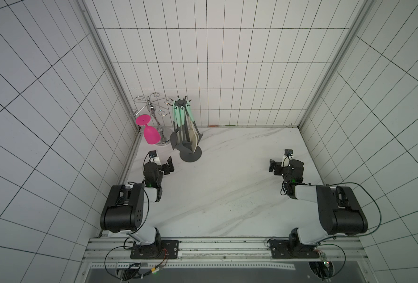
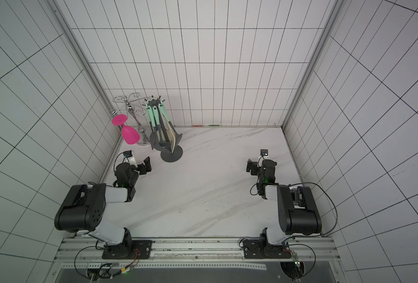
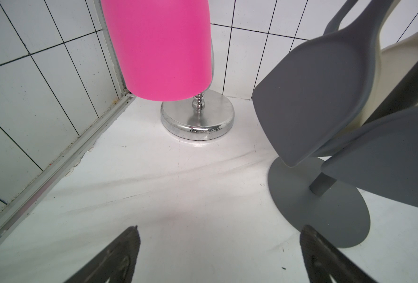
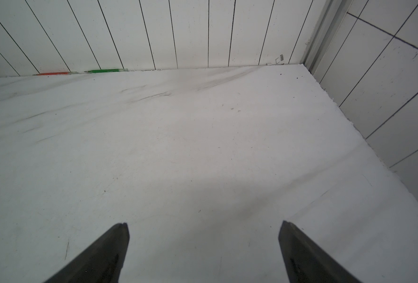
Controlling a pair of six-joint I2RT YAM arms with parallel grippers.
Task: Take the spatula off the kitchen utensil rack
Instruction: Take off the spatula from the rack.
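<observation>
- Far left corner: chrome glass holder [image 1: 154,114] stands by the tiled walls. A pink glass [image 1: 151,135] hangs from it upside down, bowl close to the holder's round base.
- Left gripper [image 3: 219,229]: low over the white marbled table [image 1: 227,186], near side of the holder and the rack, facing the far left corner. Fingers spread wide, nothing between them, touching nothing.
- Kitchen utensil rack [image 1: 192,156]: just right of the glass holder, upright on its round base, far left part of the table. Mint-handled utensils hang from the top hooks.
- Spatula [image 1: 174,141]: on the rack, hanging on its left side, dark grey flat blade down and clear of the table. Other blades, one of them cream, hang just beside it.
- Far wall, about mid-table: a red pen [image 4: 53,73] and a green pen [image 4: 106,71] lie along the table edge.
- Right gripper [image 4: 204,223]: right side, well apart from the rack. Fingers released wide over bare table, empty.
</observation>
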